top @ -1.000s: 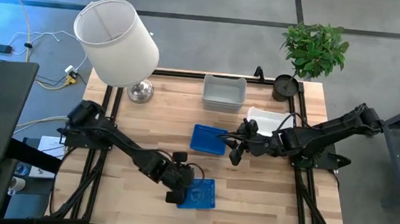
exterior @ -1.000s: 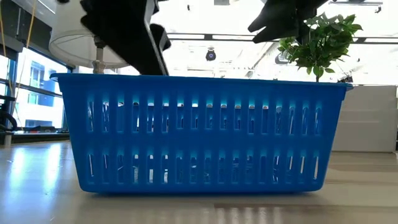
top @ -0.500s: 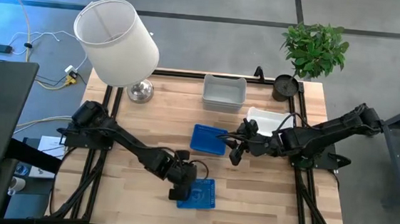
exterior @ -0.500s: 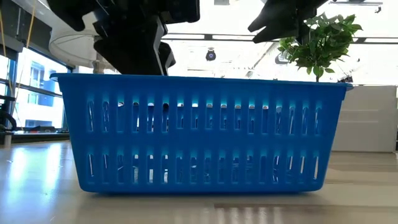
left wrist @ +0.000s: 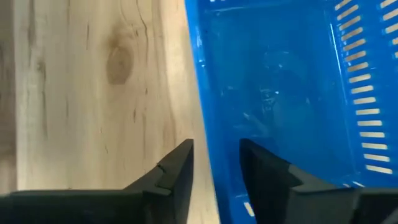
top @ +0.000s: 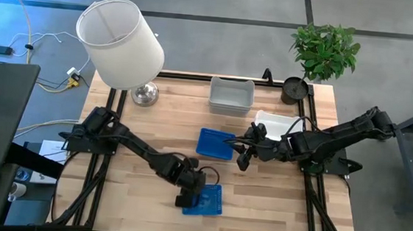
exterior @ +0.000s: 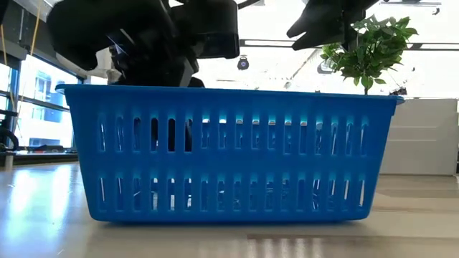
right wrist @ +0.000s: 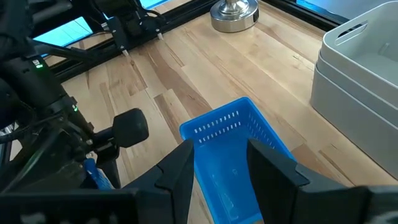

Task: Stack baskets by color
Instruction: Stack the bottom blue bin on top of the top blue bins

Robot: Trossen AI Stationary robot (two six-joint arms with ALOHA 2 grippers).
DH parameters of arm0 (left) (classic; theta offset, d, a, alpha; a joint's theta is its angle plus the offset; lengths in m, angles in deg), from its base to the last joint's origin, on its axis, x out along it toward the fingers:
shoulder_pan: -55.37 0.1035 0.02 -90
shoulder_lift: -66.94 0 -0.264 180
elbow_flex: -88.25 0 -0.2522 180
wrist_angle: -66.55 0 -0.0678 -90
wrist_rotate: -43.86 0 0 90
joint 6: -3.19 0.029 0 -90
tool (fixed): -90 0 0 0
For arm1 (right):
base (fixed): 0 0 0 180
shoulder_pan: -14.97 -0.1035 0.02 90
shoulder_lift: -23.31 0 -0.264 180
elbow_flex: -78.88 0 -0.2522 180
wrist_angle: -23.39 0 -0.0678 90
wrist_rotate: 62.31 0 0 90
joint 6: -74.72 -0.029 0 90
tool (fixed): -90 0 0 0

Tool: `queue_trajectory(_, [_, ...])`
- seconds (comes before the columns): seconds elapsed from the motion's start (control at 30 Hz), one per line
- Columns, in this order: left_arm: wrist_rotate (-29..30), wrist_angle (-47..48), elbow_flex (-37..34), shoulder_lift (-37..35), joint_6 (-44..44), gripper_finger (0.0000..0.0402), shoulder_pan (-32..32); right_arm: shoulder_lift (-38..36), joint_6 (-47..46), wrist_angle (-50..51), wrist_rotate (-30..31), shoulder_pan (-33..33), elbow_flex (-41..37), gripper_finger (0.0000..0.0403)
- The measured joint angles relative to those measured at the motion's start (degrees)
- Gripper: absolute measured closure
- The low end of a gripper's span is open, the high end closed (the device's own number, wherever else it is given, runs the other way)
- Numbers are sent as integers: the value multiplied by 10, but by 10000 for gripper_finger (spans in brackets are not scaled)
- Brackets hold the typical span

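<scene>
A blue slotted basket (top: pixel 211 198) (exterior: pixel 229 158) stands on its bottom near the table's front edge. My left gripper (top: pixel 187 197) (left wrist: pixel 216 146) is open and points steeply down over the basket's left wall (left wrist: pixel 198 81). One finger is outside over the wood and one is inside, with a gap showing on both sides. A second blue basket (top: pixel 215 143) (right wrist: pixel 227 149) lies mid-table. My right gripper (top: pixel 239 153) (right wrist: pixel 217 152) hangs open above its right end. Grey baskets (top: pixel 231 95) sit nested at the far edge, and a white basket (top: pixel 274 123) lies under the right arm.
A big white lamp (top: pixel 120 42) leans over the table's far left corner, with its metal foot (right wrist: pixel 234 14) on the wood. A potted plant (top: pixel 324 51) and a small black pot (top: pixel 295 89) stand at the far right corner. Bare wood lies left of the near basket.
My left gripper has sunk down at the near blue basket's left wall. In the low view a dark finger now shows through the basket's upper slots. The basket has stayed where it was.
</scene>
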Motion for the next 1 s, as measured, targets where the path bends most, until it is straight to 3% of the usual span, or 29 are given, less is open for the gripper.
queue_trajectory(0.27, [0, -4, 0, -2, 39, 393, 17, 0, 0, 5, 2, 0, 0, 268])
queue_trajectory(0.57, [-7, 17, 0, -60, 116, 399, 51, -5, 0, 6, 46, 0, 0, 268])
queue_trajectory(1.0, [9, 44, 1, -188, 260, 401, 154, -94, 64, 5, 100, 0, 0, 268])
